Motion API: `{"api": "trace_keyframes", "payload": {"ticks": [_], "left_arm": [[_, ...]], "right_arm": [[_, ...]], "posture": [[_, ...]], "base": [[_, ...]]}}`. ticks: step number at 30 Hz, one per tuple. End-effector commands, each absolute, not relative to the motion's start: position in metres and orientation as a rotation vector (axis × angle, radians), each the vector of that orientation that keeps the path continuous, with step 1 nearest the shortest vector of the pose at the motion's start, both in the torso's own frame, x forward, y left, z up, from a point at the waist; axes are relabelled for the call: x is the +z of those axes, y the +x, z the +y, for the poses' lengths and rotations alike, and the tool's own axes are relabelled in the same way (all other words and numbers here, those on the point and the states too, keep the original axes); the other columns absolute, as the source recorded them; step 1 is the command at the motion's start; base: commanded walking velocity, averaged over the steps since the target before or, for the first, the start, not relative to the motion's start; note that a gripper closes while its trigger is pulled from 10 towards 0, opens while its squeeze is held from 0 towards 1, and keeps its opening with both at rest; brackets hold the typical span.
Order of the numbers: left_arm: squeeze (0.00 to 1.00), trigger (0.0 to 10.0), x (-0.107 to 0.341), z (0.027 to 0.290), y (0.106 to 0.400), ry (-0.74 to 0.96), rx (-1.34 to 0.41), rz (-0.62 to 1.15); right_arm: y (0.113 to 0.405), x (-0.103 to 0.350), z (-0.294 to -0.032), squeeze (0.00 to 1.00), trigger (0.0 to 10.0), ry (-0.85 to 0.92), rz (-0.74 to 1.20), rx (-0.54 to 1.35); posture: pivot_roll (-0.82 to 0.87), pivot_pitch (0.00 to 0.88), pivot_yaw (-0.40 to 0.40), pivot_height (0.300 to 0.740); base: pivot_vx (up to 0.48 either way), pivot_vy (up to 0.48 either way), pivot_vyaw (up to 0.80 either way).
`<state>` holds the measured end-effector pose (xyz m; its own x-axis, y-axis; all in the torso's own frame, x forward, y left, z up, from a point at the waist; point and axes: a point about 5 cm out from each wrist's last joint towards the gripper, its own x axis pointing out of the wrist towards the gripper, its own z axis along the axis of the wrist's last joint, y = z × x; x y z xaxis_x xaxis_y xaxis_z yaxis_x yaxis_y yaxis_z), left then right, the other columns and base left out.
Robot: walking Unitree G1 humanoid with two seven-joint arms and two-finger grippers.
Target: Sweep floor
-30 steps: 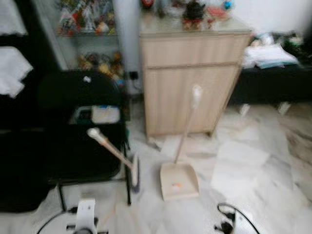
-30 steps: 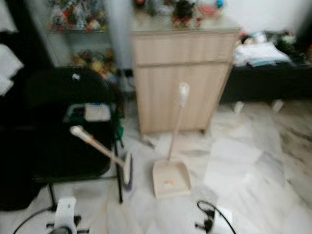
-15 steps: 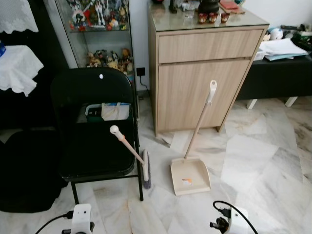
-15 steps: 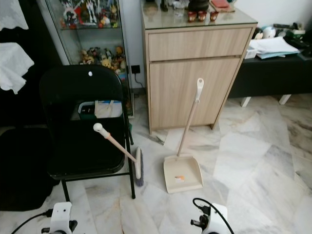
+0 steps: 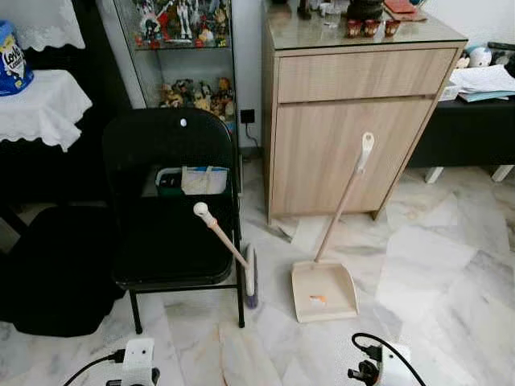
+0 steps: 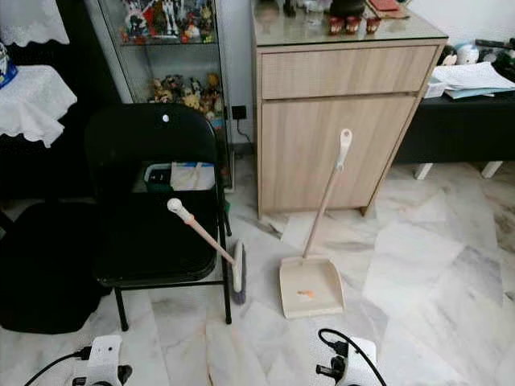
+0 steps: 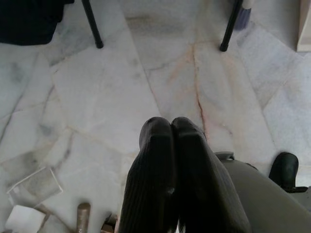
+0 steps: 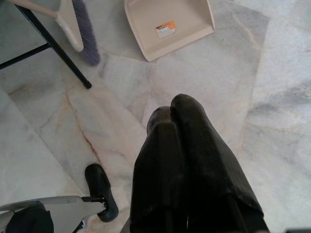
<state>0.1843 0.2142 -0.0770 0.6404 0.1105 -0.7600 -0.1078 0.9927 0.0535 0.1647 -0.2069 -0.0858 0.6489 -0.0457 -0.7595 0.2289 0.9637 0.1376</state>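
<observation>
While the broom (image 5: 229, 251) leans against the black chair (image 5: 169, 209), head on the marble floor (image 5: 451, 265) beside the dustpan (image 5: 324, 291), we keep our left pincer (image 7: 167, 138) and right pincer (image 8: 177, 119) low, both pressed together, empty. It looks light and stiff; we'd grip mid-handle

A black folding chair (image 5: 165, 209) stands beside a wooden cabinet (image 5: 354, 121), with a glass display case (image 5: 181, 48) behind.
</observation>
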Motion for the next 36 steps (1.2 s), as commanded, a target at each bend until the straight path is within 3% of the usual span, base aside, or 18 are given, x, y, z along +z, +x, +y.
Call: {"api": "trace_keyframes", "payload": {"ticks": [1, 16, 36], "left_arm": [[0.00, 10.0, -0.0778, 0.2146, 0.1826, 0.018, 0.115, 0.875], [0.00, 10.0, -0.0756, 0.2116, 0.1875, 0.018, 0.106, 0.853], [0.00, 10.0, -0.0731, 0.2098, 0.1922, 0.013, 0.102, 0.829]], "right_arm": [[0.1610, -0.0873, -0.2077, 0.00, 10.0, 0.237, 0.860, -0.170], [0.1617, -0.0870, -0.2079, 0.00, 10.0, 0.233, 0.860, -0.166], [0.1620, -0.0868, -0.2076, 0.00, 10.0, 0.235, 0.857, -0.166]], "posture": [[0.00, 0.004, 0.017, 0.740], [0.00, 0.007, 0.015, 0.740], [0.00, 0.011, 0.013, 0.740]], "base": [[0.000, 0.000, 0.00], [0.000, 0.000, 0.00], [0.334, 0.000, 0.00]]}}
